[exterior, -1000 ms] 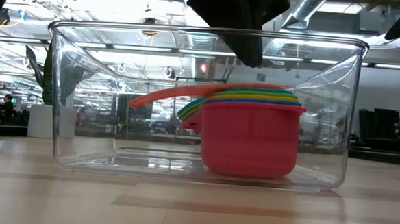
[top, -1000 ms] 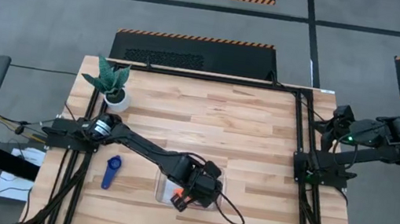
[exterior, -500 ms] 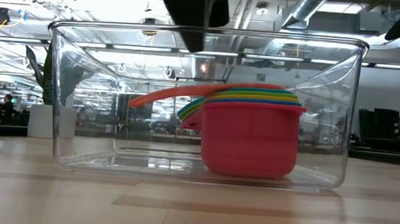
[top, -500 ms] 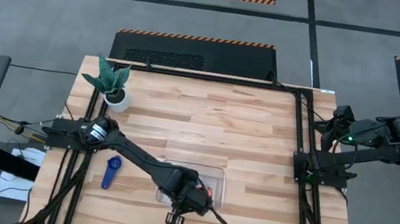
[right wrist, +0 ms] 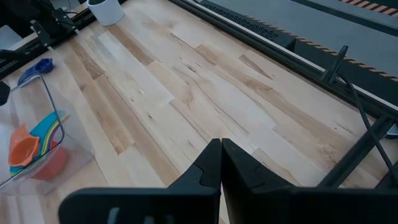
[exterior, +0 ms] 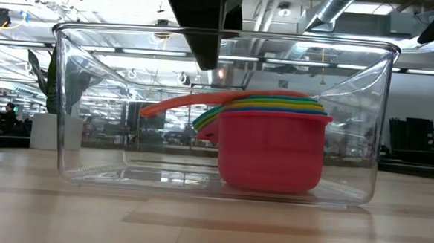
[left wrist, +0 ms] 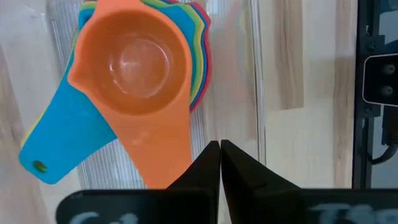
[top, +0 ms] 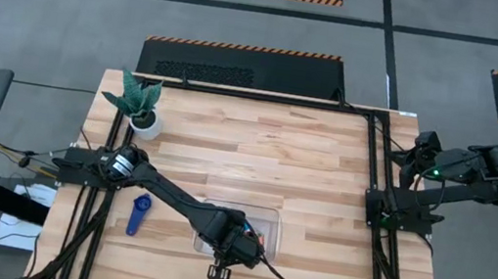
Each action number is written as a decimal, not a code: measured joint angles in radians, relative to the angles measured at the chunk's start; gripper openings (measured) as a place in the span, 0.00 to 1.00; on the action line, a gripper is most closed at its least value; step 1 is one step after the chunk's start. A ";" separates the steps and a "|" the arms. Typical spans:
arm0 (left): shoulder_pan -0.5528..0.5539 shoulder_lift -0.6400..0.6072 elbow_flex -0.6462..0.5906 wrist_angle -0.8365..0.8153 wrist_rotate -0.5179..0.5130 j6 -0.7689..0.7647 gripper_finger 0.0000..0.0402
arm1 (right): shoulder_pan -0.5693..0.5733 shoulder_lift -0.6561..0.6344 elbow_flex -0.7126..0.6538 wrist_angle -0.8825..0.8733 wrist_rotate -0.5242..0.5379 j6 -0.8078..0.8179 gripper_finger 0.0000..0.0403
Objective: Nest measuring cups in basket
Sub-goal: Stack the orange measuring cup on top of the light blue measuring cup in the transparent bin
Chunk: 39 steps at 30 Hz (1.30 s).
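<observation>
Item, left gripper (left wrist: 220,144): we record its fingers pressed together, grasping nothing, poised above the near wall of the basket (top: 267,219)

Item, stack of measuring cups (exterior: 272,143): directly beneath and just ahead of that gripper, inside the clear basket; we note the orange cup (left wrist: 138,62) topmost, a light blue handle (left wrist: 65,140) fanned beside its own, yellow, green and blue rims below, the red cup (exterior: 269,155) outermost, seated on the basket floor toward one end

Item, navy cup (top: 138,213): on bare wood beyond the basket, toward the left arm's base

Item, white plant pot (top: 145,122): at the far corner, well apart

Item, right gripper (right wrist: 221,149): clenched, empty, parked off the table's right edge over broad open wood
</observation>
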 joint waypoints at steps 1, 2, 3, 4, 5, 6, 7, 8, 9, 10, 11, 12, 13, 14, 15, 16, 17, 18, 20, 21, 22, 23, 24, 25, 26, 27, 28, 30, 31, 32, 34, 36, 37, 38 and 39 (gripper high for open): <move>0.000 0.000 -0.001 0.002 -0.003 -0.001 0.00 | 0.000 0.000 0.000 0.000 0.000 0.000 0.06; 0.000 0.000 -0.001 0.002 -0.007 -0.001 0.00 | 0.000 0.000 0.000 0.000 0.000 0.000 0.06; 0.000 0.000 -0.001 0.002 -0.008 0.000 0.00 | 0.000 0.000 0.000 0.000 0.000 0.000 0.06; 0.000 0.000 -0.001 0.001 -0.008 0.005 0.00 | 0.000 0.000 0.000 0.000 0.000 0.000 0.06; 0.000 0.000 -0.001 0.000 -0.008 0.008 0.00 | 0.000 0.000 0.000 0.000 0.000 0.000 0.06; 0.000 0.000 -0.001 0.000 -0.008 0.008 0.00 | 0.000 0.000 0.000 0.000 0.000 0.000 0.06; 0.000 0.000 -0.001 -0.002 -0.007 0.007 0.00 | 0.000 0.000 0.000 0.000 0.000 0.000 0.06; 0.000 0.000 -0.001 -0.003 -0.008 0.004 0.00 | 0.000 0.000 0.000 0.000 0.000 0.000 0.06; 0.000 0.000 -0.002 -0.003 -0.007 -0.004 0.00 | 0.000 0.000 0.000 0.000 0.000 0.000 0.06; 0.000 0.000 -0.002 -0.003 -0.007 -0.018 0.00 | 0.000 0.000 0.000 0.000 0.000 0.000 0.06; 0.000 0.000 -0.002 -0.003 -0.007 -0.032 0.00 | 0.000 0.000 0.000 0.000 0.000 0.000 0.06; 0.000 0.000 -0.002 -0.001 -0.007 -0.047 0.00 | 0.000 0.000 0.000 0.000 0.000 0.000 0.06; 0.001 0.000 -0.002 0.003 -0.007 -0.060 0.00 | 0.000 0.000 0.000 0.000 0.000 0.000 0.06; 0.002 0.000 -0.002 0.007 -0.007 -0.072 0.00 | 0.000 0.000 0.000 0.000 0.000 0.000 0.06; 0.004 0.000 -0.002 0.012 -0.007 -0.083 0.00 | 0.000 0.000 0.000 0.000 0.000 0.000 0.06; 0.005 0.000 -0.002 0.020 -0.006 -0.095 0.00 | 0.000 0.000 0.000 0.000 0.000 0.000 0.06; 0.006 0.000 -0.002 0.030 -0.006 -0.106 0.00 | 0.000 0.000 0.000 0.000 0.000 0.000 0.06; 0.007 0.000 -0.002 0.038 0.000 -0.119 0.00 | 0.000 0.000 0.000 0.000 0.000 0.000 0.06; 0.010 0.000 -0.012 0.065 0.029 -0.143 0.00 | 0.000 0.000 0.000 0.000 0.000 0.000 0.06; 0.011 0.000 -0.026 0.091 0.039 -0.157 0.00 | 0.000 0.000 0.000 -0.001 0.000 0.000 0.06; 0.011 0.000 -0.042 0.113 0.044 -0.172 0.00 | 0.000 0.000 0.000 -0.005 0.000 0.000 0.06; 0.011 0.001 -0.055 0.128 0.049 -0.182 0.00 | 0.000 0.000 0.000 -0.012 0.000 0.000 0.06; 0.011 0.002 -0.062 0.138 0.054 -0.185 0.00 | 0.000 0.000 0.000 -0.018 0.000 0.000 0.06; 0.012 0.002 -0.066 0.148 0.060 -0.184 0.00 | 0.000 0.000 0.000 -0.021 0.000 0.000 0.06; 0.013 0.002 -0.066 0.151 0.062 -0.180 0.00 | 0.000 0.000 0.000 -0.023 0.000 0.000 0.06; 0.014 0.002 -0.066 0.148 0.061 -0.175 0.00 | 0.000 0.000 0.000 -0.023 0.000 0.000 0.06; 0.016 0.002 -0.066 0.143 0.063 -0.171 0.00 | 0.000 0.000 0.000 -0.023 0.000 0.000 0.06; 0.018 0.002 -0.067 0.132 0.074 -0.168 0.00 | 0.000 0.000 0.000 -0.023 0.000 0.000 0.06; 0.019 0.002 -0.067 0.125 0.080 -0.167 0.00 | 0.000 0.000 0.000 -0.023 0.000 0.000 0.06; 0.019 0.002 -0.067 0.116 0.088 -0.165 0.00 | 0.000 0.000 0.000 -0.023 0.000 0.000 0.06; 0.019 0.002 -0.067 0.111 0.094 -0.162 0.00 | 0.000 0.000 0.000 -0.023 0.000 0.000 0.06; 0.022 0.002 -0.067 0.100 0.095 -0.161 0.00 | 0.000 0.000 0.000 -0.023 0.000 0.000 0.06; 0.023 0.002 -0.067 0.091 0.096 -0.161 0.00 | 0.000 0.000 0.000 -0.024 0.000 0.000 0.06; 0.025 0.002 -0.067 0.084 0.096 -0.161 0.00 | 0.000 0.000 0.000 -0.026 0.000 0.000 0.06; 0.026 0.002 -0.067 0.082 0.096 -0.161 0.00 | 0.000 0.000 0.000 -0.026 0.000 0.000 0.06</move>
